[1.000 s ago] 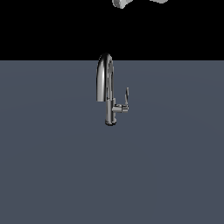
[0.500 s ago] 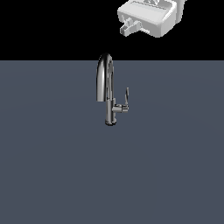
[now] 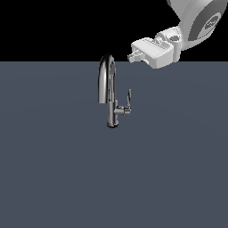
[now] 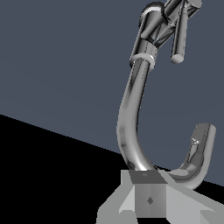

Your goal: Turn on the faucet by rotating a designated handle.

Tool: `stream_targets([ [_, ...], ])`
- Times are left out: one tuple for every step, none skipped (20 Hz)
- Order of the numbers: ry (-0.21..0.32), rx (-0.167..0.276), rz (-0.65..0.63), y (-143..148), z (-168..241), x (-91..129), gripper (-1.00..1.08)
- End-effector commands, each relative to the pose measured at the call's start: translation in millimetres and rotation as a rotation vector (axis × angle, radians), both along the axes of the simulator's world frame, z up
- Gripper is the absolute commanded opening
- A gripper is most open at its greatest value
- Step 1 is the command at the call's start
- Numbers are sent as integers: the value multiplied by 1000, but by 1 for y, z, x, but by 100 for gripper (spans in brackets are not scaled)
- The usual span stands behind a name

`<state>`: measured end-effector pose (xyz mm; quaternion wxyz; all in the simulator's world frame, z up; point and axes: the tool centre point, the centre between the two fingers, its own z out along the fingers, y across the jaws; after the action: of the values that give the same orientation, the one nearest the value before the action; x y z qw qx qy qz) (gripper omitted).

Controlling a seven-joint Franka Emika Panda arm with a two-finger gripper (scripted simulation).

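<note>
**Gripper held high beside the spout, handle untouched**

The faucet is seen standing upright on the flat grey surface, a little above the middle of the exterior view. Its arched spout rises from a vertical stem and curves over towards the exterior view's left. The handle is carried on a short horizontal stub on the stem's side facing the exterior view's right; the thin lever is seen pointing upward, nearly parallel to the stem.

The gripper is held in the air near the top of the arch, on the exterior view's right of it, at about the height of the spout's crown. It is well above the handle and apart from it. The white arm is seen entering from the upper corner on the exterior view's right.

In the wrist view the faucet is seen from above, with the handle far from the camera and the gripper close against the curve of the spout; contact with the spout cannot be judged. Nothing is seen gripped. How far the jaws stand apart cannot be told from either view.
</note>
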<state>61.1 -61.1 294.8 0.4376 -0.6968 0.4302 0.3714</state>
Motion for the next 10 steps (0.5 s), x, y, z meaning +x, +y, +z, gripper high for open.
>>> stream_targets([
  [53,62,-60,-5,-22,9,-100],
  [74,86,-85,-6,-31,12,-100],
  [94,110,-108,-7,-40,15,-100],
  [114,133,-131,-8,-48,17,-100],
  [133,154,-153,-9,-57,20,-100],
  [151,175,-174,-10,-65,22,-100],
  [168,195,-193,-10,-73,23,-100],
  [184,214,-212,-11,-80,25,-100],
  [200,231,-230,-11,-87,26,-100],
  [214,247,-246,-11,-93,27,-100],
])
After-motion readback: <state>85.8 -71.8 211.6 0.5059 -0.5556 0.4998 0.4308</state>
